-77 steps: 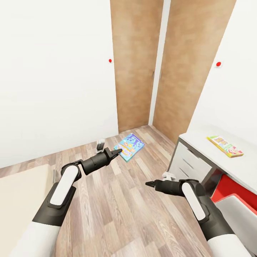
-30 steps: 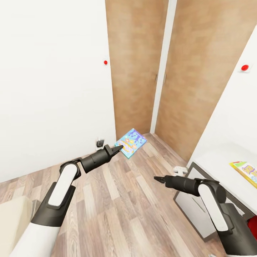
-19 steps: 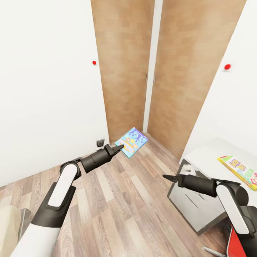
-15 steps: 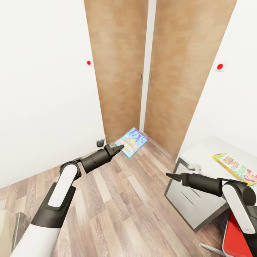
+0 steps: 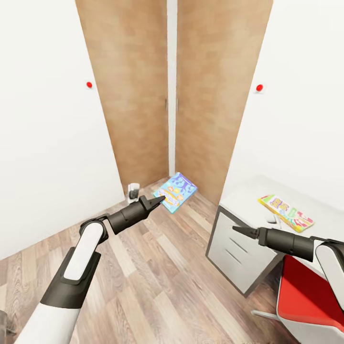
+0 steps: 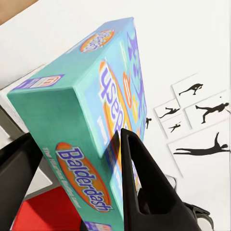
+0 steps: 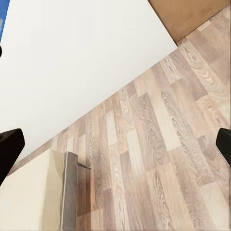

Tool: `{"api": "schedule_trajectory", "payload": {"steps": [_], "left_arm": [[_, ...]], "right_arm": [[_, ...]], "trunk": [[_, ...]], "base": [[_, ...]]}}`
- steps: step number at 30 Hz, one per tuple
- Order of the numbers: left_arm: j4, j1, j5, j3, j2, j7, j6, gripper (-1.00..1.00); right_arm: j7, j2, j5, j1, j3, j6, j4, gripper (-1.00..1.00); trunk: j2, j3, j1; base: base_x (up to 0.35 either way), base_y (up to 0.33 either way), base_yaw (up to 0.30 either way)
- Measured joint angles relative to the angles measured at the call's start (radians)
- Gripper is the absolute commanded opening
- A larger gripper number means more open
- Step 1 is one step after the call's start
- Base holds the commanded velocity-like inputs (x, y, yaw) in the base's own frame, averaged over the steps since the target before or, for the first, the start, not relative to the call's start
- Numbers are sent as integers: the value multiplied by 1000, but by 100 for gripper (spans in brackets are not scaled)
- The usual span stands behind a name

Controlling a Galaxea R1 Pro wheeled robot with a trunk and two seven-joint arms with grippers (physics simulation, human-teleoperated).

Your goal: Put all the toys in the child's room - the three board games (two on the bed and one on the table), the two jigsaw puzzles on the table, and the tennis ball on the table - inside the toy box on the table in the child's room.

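My left gripper (image 5: 157, 199) is shut on the edge of the light-blue cartoon board game (image 5: 175, 191), held up off the wood floor in front of the brown doors. In the left wrist view the teal "Balderdash" box (image 6: 96, 120) sits clamped between the black fingers (image 6: 144, 187). A slim yellow-red-green board game (image 5: 285, 213) lies on the table (image 5: 248, 196) at the right. My right gripper (image 5: 239, 231) hovers by the table's near corner; in the right wrist view its fingers (image 7: 9, 149) stand wide apart, open and holding nothing. The toy box is out of view.
Two brown doors (image 5: 143, 95) fill the corner ahead between white walls. A small white-grey part of my left gripper shows at its wrist. A red chair (image 5: 303, 298) sits by the white drawers (image 5: 231, 248). The bed's corner (image 7: 29, 197) shows over plank floor. Silhouette pictures (image 6: 197, 115) hang on the wall.
The camera has swung, so the doors, the table and the red chair have slid across the picture. The left gripper keeps hold of the light-blue box. The right arm now reaches beside the table's corner.
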State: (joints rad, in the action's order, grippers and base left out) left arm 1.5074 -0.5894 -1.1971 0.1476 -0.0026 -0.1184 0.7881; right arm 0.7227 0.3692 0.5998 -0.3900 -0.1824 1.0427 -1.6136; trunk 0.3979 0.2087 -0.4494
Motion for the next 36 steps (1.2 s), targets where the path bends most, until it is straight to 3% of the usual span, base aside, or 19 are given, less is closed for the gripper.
{"api": "schedule_trajectory", "payload": {"steps": [19,36], "left_arm": [[0,9,1,-1,1,-21,-8,-100],[1,9,1,2,0,-22,-8,-100]], "right_arm": [[3,0,0,0,-4,0,0,100],[3,0,0,0,-4,0,0,100]], "trunk": [[0,-6,0],[0,-12,0]], "base": [[5,2,-283],[199,146,-283]]}}
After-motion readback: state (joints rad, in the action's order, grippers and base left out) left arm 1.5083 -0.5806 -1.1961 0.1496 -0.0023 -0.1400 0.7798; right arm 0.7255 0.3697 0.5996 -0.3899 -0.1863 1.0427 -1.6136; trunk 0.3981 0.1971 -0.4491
